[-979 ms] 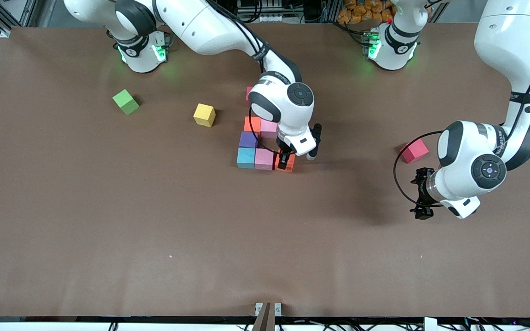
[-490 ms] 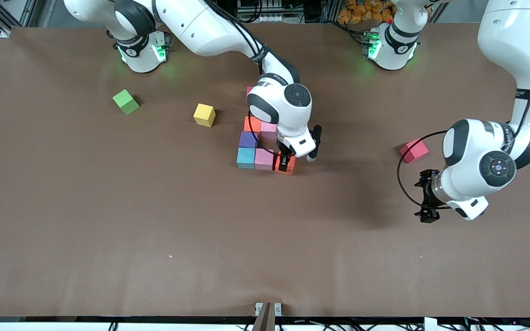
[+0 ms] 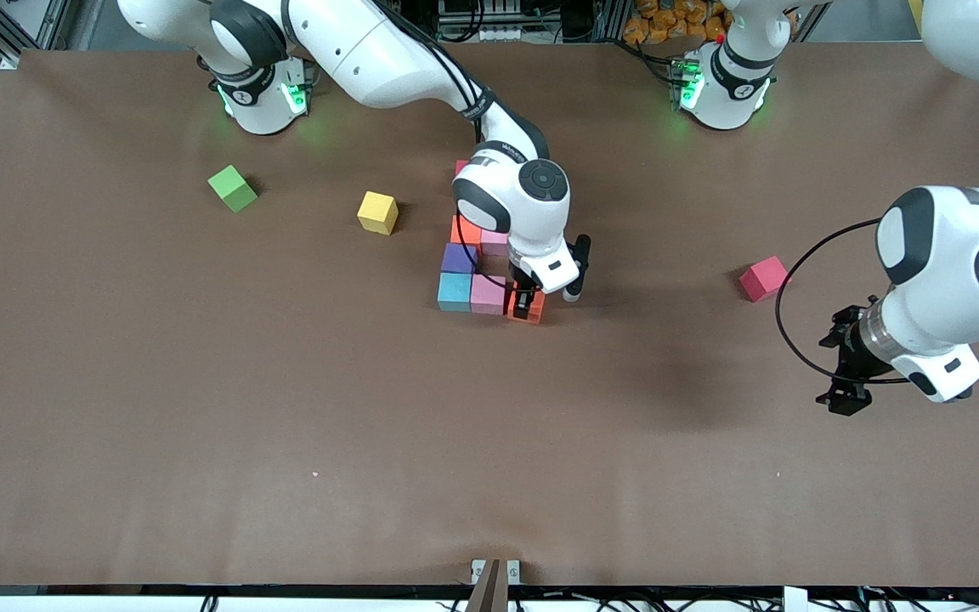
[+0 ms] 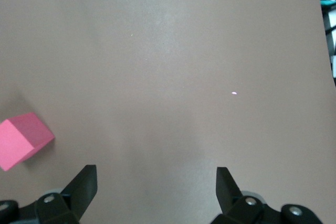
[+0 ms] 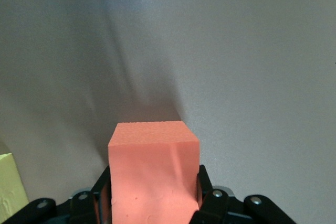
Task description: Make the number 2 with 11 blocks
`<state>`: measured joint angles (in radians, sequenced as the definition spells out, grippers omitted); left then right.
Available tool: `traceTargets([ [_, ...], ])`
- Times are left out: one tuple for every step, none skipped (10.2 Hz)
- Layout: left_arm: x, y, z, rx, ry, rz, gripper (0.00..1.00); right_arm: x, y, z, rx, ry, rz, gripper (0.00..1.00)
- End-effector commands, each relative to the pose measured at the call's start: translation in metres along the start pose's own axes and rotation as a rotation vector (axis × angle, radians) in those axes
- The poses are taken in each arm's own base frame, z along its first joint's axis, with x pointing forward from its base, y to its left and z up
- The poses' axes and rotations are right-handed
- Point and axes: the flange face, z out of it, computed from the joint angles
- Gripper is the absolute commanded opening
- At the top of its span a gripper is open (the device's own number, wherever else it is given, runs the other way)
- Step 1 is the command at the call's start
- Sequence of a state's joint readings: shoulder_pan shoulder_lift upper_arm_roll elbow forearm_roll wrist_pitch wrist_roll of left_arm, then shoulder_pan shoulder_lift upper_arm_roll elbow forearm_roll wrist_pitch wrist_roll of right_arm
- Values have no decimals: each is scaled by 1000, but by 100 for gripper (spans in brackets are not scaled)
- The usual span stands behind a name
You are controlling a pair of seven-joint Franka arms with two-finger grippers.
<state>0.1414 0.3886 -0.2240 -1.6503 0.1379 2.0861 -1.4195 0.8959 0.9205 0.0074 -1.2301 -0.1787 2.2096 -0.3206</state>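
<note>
1. The tabletop (image 3: 200, 442) nearest the front camera is bare brown surface from one end to the other, wide open room.
2. The left tool (image 3: 845, 374), fingers (image 4: 84, 184) wide apart and holding nothing, hangs over bare tabletop at the left arm's end, near that edge.
3. A red cube (image 3: 764, 278) lies alone a little farther from the camera, well apart from the other blocks, with free room on every side.
4. The right tool (image 3: 525, 299) is clamped on an orange cube (image 3: 527, 304) at the tabletop, just beside a pink cube (image 3: 488, 293). That pink cube touches a blue cube (image 3: 455, 291), the three forming the nearest row of the number 2 (image 3: 477, 263).
5. Farther back, a purple cube (image 3: 458, 257) sits above the blue one, then an orange-red cube (image 3: 465, 229) and a pink one (image 3: 494, 241) side by side; the rest is hidden by the right arm.
6. A yellow cube (image 3: 377, 212) and a green cube (image 3: 232, 188) lie apart toward the right arm's end.
</note>
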Motion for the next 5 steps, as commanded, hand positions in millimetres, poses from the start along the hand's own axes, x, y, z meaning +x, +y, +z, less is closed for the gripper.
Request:
traceTargets([
  [-2, 2, -26, 23, 5, 83, 100, -6, 0, -8, -2, -6, -1, 62],
  [2, 2, -36, 24, 7, 117, 100, -6, -1, -7, 0, -8, -18, 61],
  [1, 0, -45, 24, 10, 153, 100, -9, -2, -7, 4, -17, -25, 61],
  [-1, -2, -51, 34, 10, 192, 100, -13, -3, -5, 8, -27, -27, 61],
  [-2, -7, -61, 44, 11, 246, 100, -15, -4, -7, 11, -34, -27, 61],
])
